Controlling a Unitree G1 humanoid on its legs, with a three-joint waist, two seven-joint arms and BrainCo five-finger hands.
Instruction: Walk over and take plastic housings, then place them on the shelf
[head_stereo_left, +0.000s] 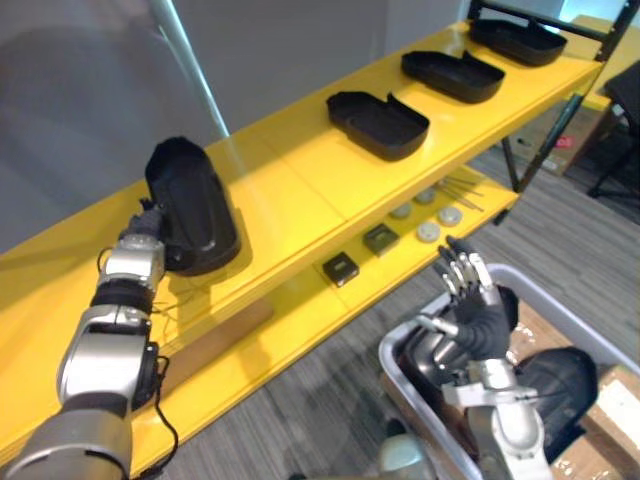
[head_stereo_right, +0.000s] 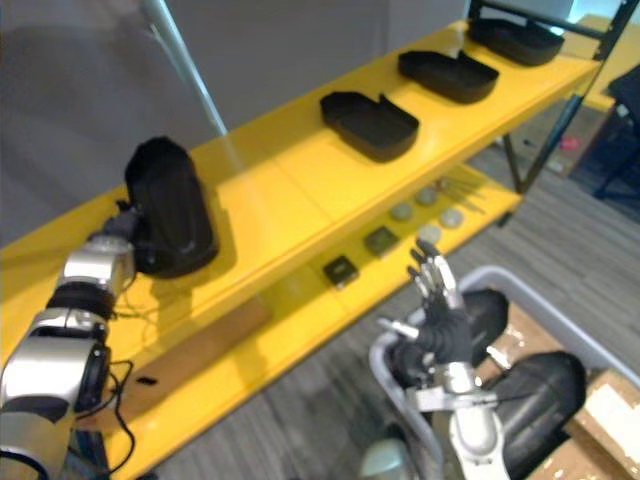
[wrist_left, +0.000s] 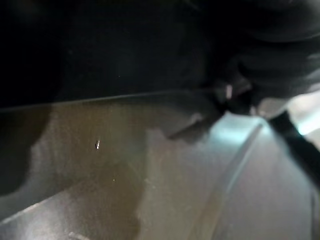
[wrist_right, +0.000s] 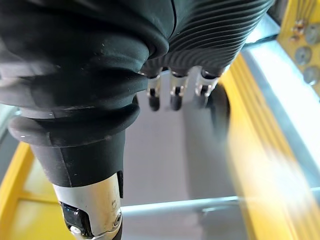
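Housing (head_stereo_left: 190, 205) at the left hand (head_stereo_left: 147, 222) looks like a thin moulded plastic shell. It is probably light and stiff, with a smooth skin that could slip. The raised rim at one end, or the narrow width across the body, seems the surest place to hold it. It is matte black and elongated, with rounded ends and a hollow inside.

It stands tipped up on the yellow top shelf (head_stereo_left: 290, 190), and the hand meets its left long side. That hand is clamped on, not only resting against it.

Three more housings (head_stereo_left: 378, 122) lie flat in a row, well beyond that hand.

The right hand (head_stereo_left: 470, 300) is spread and straight, holding nothing, over a grey bin (head_stereo_left: 400, 365). Just beside it lies a dark housing (head_stereo_left: 560, 385).
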